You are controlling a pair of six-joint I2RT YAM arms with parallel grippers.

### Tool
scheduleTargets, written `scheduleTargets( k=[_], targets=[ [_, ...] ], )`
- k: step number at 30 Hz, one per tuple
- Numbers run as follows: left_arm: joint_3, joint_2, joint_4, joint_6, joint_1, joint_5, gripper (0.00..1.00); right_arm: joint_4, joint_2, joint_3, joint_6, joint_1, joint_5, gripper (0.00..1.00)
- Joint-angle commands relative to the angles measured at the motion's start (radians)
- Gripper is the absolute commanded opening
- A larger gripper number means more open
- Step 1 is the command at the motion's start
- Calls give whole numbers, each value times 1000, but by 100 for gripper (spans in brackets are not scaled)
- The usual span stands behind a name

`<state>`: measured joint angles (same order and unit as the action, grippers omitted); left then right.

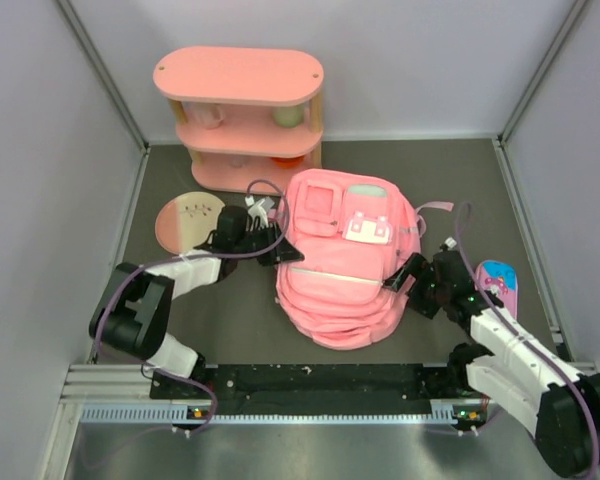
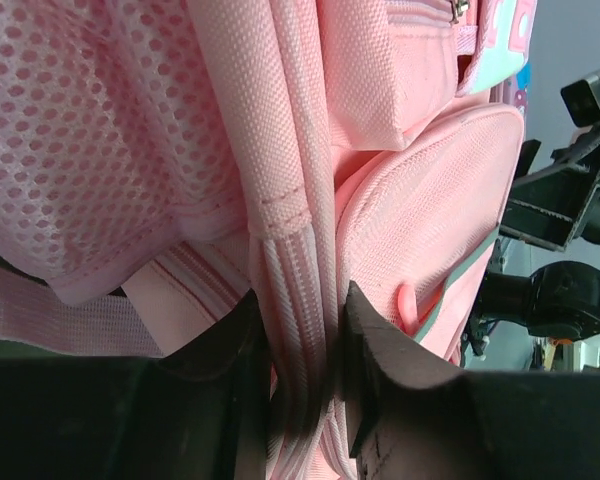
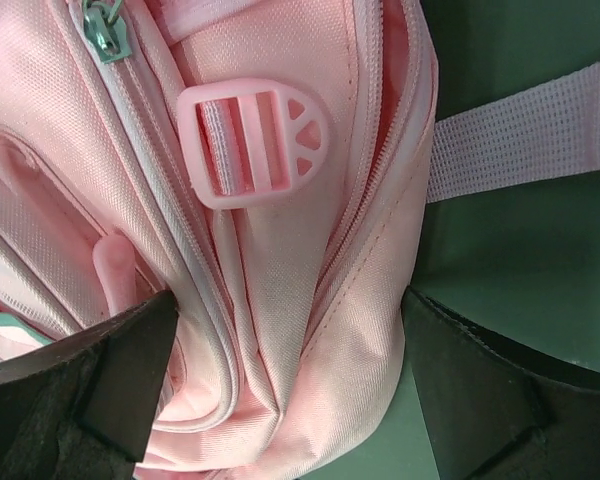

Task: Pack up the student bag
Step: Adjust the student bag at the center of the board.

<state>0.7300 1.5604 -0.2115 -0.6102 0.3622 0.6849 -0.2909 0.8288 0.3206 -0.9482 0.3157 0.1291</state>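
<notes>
The student bag (image 1: 335, 280), a soft pink backpack with a white buckle flap (image 1: 369, 230), lies flat mid-table. My left gripper (image 1: 278, 250) is at its left edge. In the left wrist view the gripper (image 2: 305, 345) is shut on a ribbed pink zip seam of the bag (image 2: 295, 250). My right gripper (image 1: 398, 277) is at the bag's right edge. In the right wrist view it (image 3: 290, 350) is wide open, straddling a bulging side fold of the bag (image 3: 310, 330) below a pink plastic strap buckle (image 3: 252, 148).
A pink three-tier shelf (image 1: 242, 110) holding small items stands at the back. A pink plate (image 1: 188, 220) lies left of the bag. A small blue-and-pink pencil case (image 1: 501, 285) lies at the right, beside my right arm. A loose bag strap (image 3: 525, 135) trails over the mat.
</notes>
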Motion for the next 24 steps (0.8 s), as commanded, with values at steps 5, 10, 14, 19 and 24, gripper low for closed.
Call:
scheduleTargets(
  k=[5, 10, 14, 19, 24],
  targets=[
    [-323, -331, -57, -169, 138, -147, 33, 97, 182, 153, 196, -41, 168, 91],
    [-412, -505, -31, -298, 297, -310, 62, 222, 276, 251, 218, -43, 242, 92],
    [-394, -563, 21, -330, 351, -373, 77, 217, 435, 444, 282, -46, 299, 95],
    [-348, -589, 145, -301, 362, -419, 92, 179, 547, 577, 315, -72, 299, 97],
    [-339, -669, 287, -275, 363, -473, 96, 30, 408, 549, 345, -96, 84, 99]
  ],
)
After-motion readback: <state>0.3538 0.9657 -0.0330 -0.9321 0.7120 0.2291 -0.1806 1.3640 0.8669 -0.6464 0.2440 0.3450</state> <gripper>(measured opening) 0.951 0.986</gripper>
